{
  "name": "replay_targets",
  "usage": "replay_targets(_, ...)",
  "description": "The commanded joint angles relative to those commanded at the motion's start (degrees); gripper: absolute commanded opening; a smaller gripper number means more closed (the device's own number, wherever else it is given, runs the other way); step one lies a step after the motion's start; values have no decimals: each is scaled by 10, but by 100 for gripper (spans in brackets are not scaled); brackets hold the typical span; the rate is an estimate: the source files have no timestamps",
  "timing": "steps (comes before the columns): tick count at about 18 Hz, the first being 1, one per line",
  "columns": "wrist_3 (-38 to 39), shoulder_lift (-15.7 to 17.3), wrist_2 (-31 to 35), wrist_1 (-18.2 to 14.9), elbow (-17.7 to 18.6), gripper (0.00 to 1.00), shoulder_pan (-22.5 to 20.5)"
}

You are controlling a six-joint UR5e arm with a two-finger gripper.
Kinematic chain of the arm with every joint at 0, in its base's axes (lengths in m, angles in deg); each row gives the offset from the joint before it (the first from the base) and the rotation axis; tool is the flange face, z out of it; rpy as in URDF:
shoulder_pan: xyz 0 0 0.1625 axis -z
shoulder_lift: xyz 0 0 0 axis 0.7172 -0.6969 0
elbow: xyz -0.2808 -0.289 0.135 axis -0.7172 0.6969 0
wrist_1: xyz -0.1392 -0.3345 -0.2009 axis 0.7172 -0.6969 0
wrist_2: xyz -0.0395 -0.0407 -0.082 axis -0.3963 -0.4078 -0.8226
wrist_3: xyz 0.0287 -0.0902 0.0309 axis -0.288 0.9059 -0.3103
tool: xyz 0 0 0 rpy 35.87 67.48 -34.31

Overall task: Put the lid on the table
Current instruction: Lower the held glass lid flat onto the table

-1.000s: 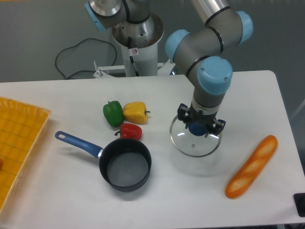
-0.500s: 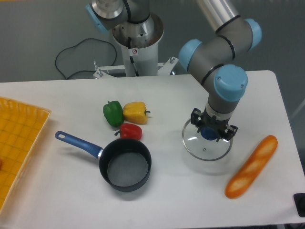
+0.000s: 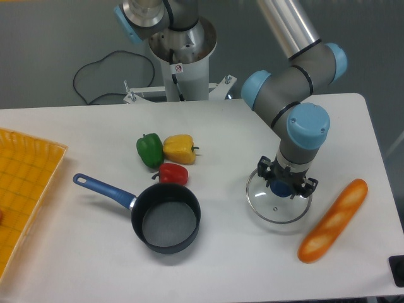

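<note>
The round clear glass lid [image 3: 278,203] with a metal rim lies low over the white table [image 3: 88,259], right of centre. Its blue knob [image 3: 282,187] sits between the fingers of my gripper [image 3: 285,187], which points straight down and is shut on the knob. A small steam hole shows in the glass below the knob. Whether the rim touches the tabletop I cannot tell.
A dark saucepan [image 3: 165,218] with a blue handle [image 3: 103,189] stands left of the lid. Green [image 3: 149,150], yellow [image 3: 178,149] and red [image 3: 172,173] peppers lie behind it. A baguette [image 3: 333,219] lies right of the lid. A yellow grid tray [image 3: 25,189] sits at the left edge.
The gripper carried the lid to the right and downward, closer to the tabletop. The other objects stayed where they were.
</note>
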Motion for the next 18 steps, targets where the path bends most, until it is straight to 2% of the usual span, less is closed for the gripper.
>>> replay_targets(18, 10, -18, -3, 29, 14, 49, 6)
